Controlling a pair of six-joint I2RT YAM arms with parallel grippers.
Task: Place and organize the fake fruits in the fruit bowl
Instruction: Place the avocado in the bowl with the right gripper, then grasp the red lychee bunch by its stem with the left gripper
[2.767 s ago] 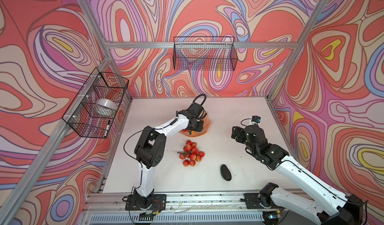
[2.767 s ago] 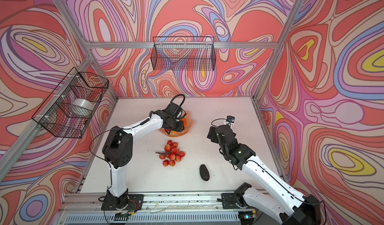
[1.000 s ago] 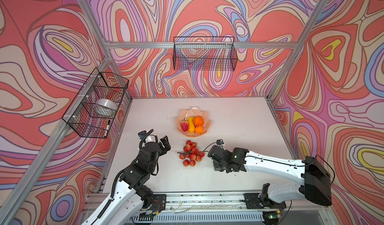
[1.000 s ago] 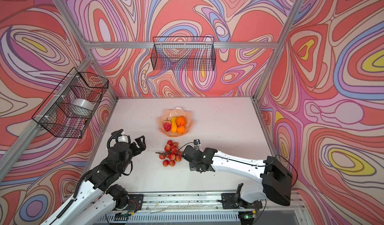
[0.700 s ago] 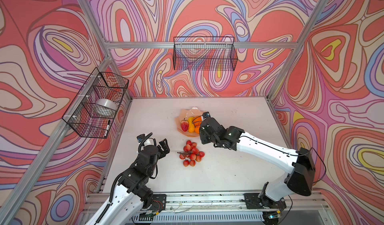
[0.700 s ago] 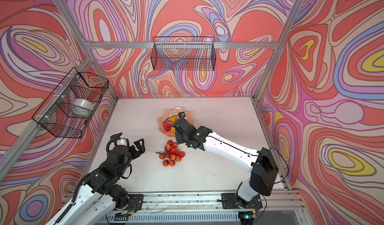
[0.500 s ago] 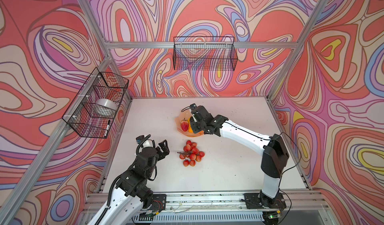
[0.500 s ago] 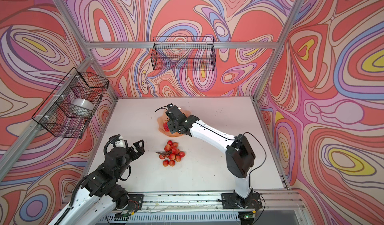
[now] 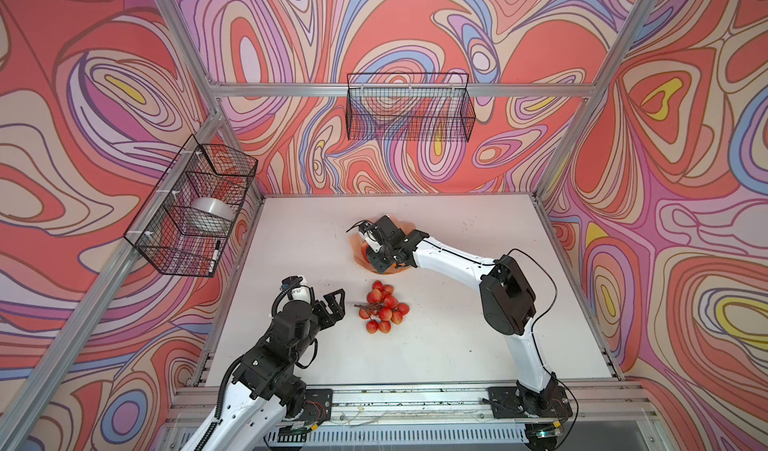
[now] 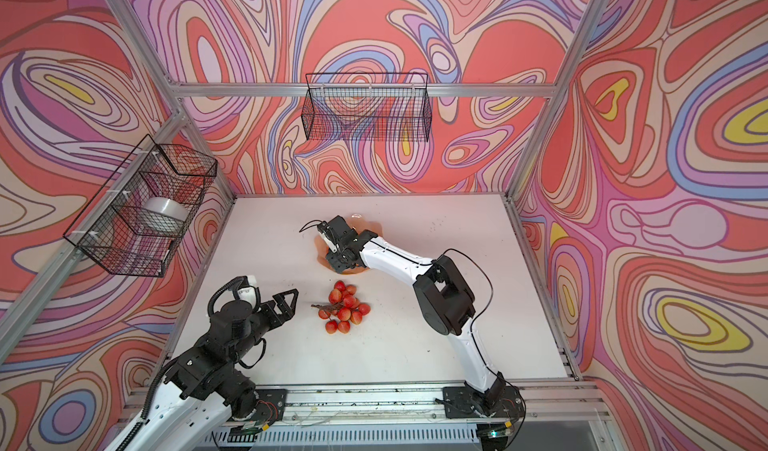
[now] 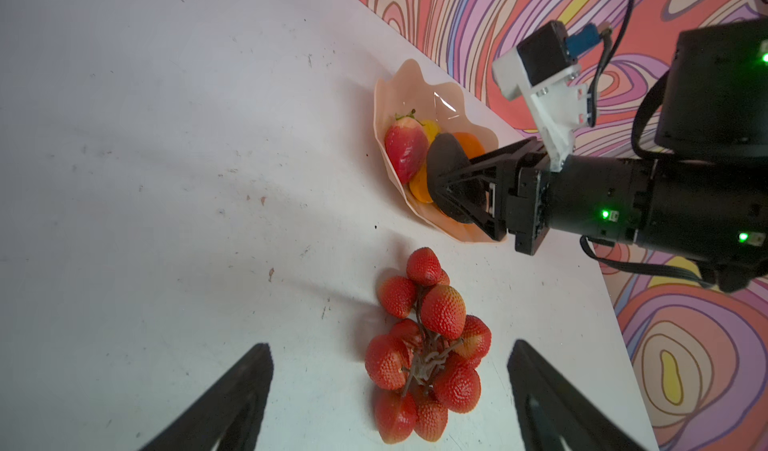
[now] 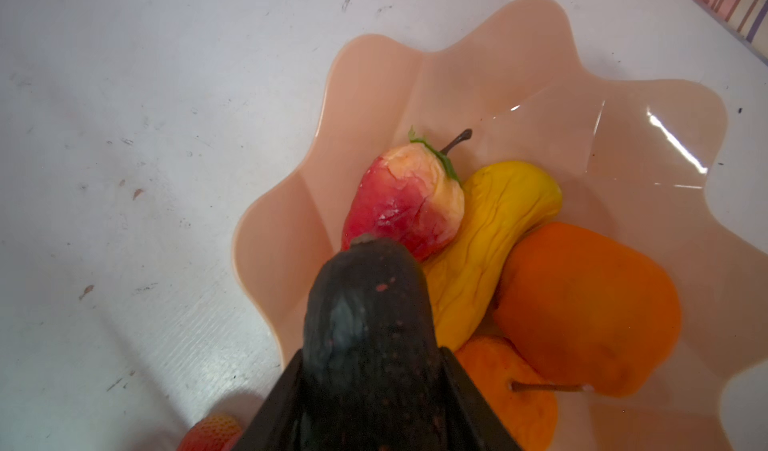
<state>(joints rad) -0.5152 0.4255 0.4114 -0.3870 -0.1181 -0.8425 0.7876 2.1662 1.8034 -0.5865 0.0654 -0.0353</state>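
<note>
**Swirl-walled cell: avocado held at the fruit bowl, fruit bunch on the table**

Walls (image 9: 415,33) printed with red, pink and lilac swirls enclose a white table (image 9: 457,345) on three sides. A back basket (image 9: 409,112) of black wire hangs on the far wall. A side basket (image 9: 191,212) on the left-hand wall holds a whitish round bowl (image 9: 210,216).

The fruit bowl (image 12: 519,62), peach-pink with a scalloped rim, stands toward the back of the table, about mid-width. Four fruits lie in it:
- a red-yellow strawberry-shaped fruit (image 12: 407,203);
- a yellow gourd-shaped fruit (image 12: 490,237) touching it;
- a large orange (image 12: 582,303) against the gourd-shaped fruit;
- a small orange (image 12: 507,386) with a thin stalk.

The right pincer (image 11: 446,178) reaches over the front part of the bowl and is closed on the dark avocado (image 12: 365,311), one finger on each flank. The avocado's narrow end points at the strawberry-shaped fruit; whether the two touch cannot be told. In both top views this pincer and its wrist hide most of the bowl.

The red fruit bunch (image 9: 384,307) lies on the bare table in front of the bowl, apart from it. Its brown stem (image 9: 365,305) points toward the left pincer (image 9: 336,303). That pincer is near the stem end without touching it, its fingers spread wide and holding nothing. In the left wrist view the bunch shows between the two fingers.
</note>
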